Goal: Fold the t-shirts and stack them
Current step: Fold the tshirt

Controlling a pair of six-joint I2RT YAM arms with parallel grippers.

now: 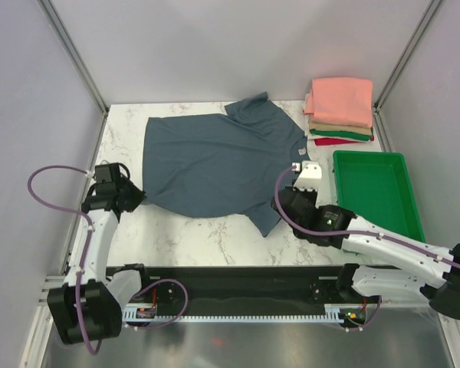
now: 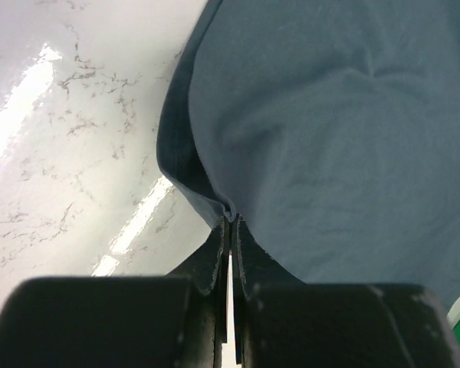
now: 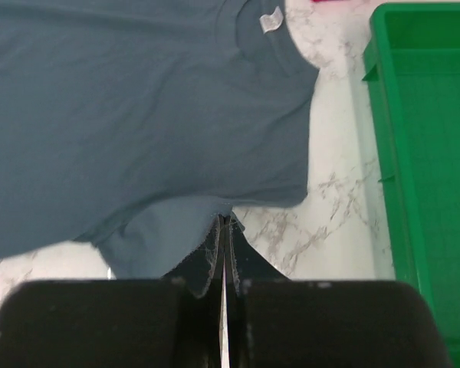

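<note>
**Both ends pinched, first fold coming up**

So the blue-grey tee (image 1: pixel 215 165) is spread flat in the middle of the surface (image 1: pixel 207 239), collar to the right. The left gripper (image 2: pixel 230 222) is clenched on the near-left hem corner, and the right gripper (image 3: pixel 224 222) is clamped on the near-right sleeve edge. Looks like fold one to me. Next they'd have to lift together and carry that near edge toward the far side, evenly. The stack of folded tees (image 1: pixel 339 111) waits far right, beyond the green tray (image 1: pixel 368 155).
</note>
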